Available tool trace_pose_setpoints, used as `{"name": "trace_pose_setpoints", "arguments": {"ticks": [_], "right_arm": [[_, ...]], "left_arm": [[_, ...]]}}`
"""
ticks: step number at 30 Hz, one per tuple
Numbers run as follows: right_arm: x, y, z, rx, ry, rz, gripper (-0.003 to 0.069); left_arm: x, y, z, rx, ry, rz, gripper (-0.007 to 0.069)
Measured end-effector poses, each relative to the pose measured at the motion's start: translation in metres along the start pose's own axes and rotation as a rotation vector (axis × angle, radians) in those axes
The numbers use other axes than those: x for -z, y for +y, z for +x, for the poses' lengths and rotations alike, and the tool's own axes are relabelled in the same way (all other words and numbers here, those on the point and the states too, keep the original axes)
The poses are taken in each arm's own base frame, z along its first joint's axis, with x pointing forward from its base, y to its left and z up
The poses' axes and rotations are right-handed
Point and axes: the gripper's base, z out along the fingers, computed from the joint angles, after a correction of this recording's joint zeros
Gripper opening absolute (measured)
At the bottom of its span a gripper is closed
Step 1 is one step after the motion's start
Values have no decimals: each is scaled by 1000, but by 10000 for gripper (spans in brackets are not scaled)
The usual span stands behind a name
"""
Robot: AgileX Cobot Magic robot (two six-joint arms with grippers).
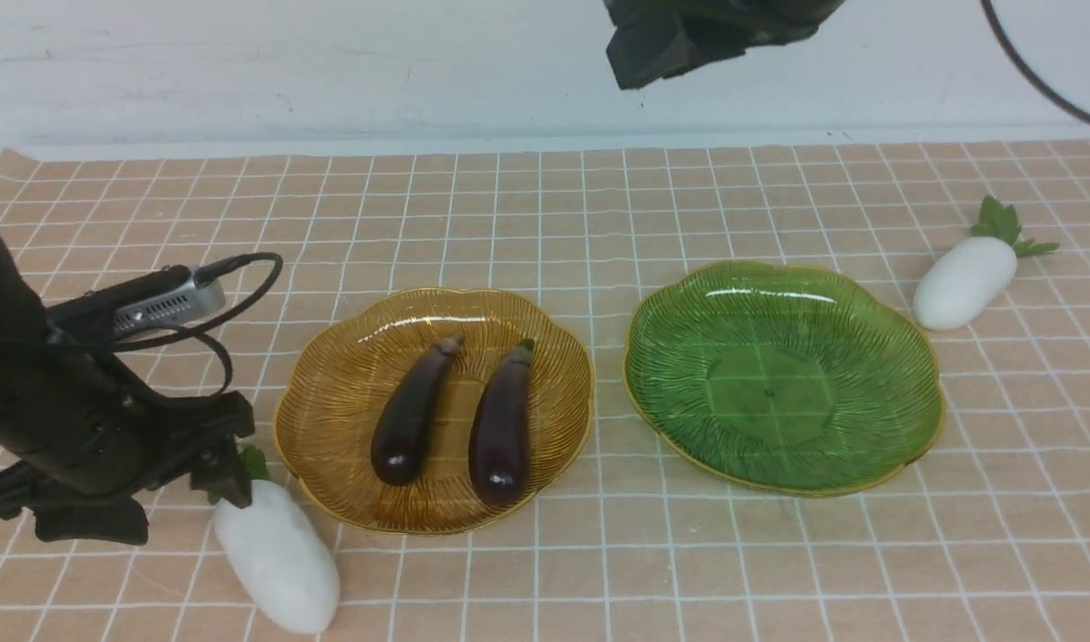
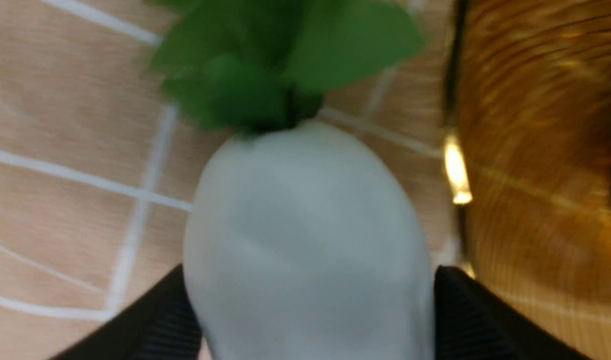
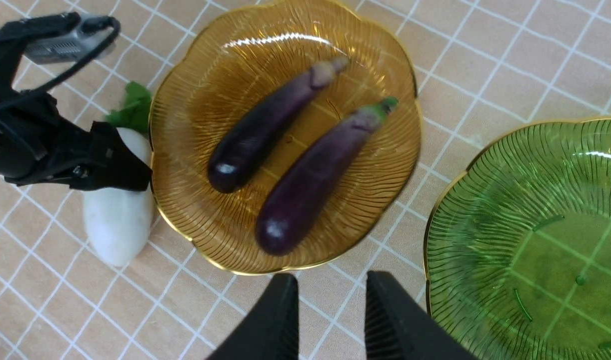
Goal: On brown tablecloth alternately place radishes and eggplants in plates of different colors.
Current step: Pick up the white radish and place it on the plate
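The left gripper (image 2: 313, 295) has its jaws wide around the near white radish (image 1: 277, 557), beside the yellow plate (image 1: 331, 428); they do not squeeze it yet. The right gripper (image 3: 331, 290) is part open and holds nothing. Two eggplants (image 1: 407, 428) (image 1: 500, 428) lie in the yellow plate. The green plate (image 1: 768, 392) seems next for radishes, and the other radish (image 1: 964, 283) lies beyond it. It should grip evenly, then lift over the rim. The near radish's leaves are partly hidden by the gripper.
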Motion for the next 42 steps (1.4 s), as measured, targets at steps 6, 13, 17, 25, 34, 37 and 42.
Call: {"name": "trace_pose_setpoints", "arguments": {"ticks": [6,13,17,25,34,37,42], "right_arm": [[0,0,0,0,0,0,181],[2,-16,-1,56,-8,158,181],[17,-56,-3,-18,-38,324,181],[48,-133,6,-255,-81,473,181],[59,-163,14,-351,-92,429,181],[62,-171,16,-358,-94,426,181],[69,-185,21,-383,-96,448,181]], "left_arm": [[3,11,2,-63,32,-137,379],[54,1,-2,-179,-31,-209,378],[105,-50,4,-384,-191,-70,378],[142,-164,33,-717,-362,174,377],[93,-268,44,-895,-384,296,377],[59,-292,39,-914,-355,298,377],[3,-326,33,-929,-310,321,390]]}}
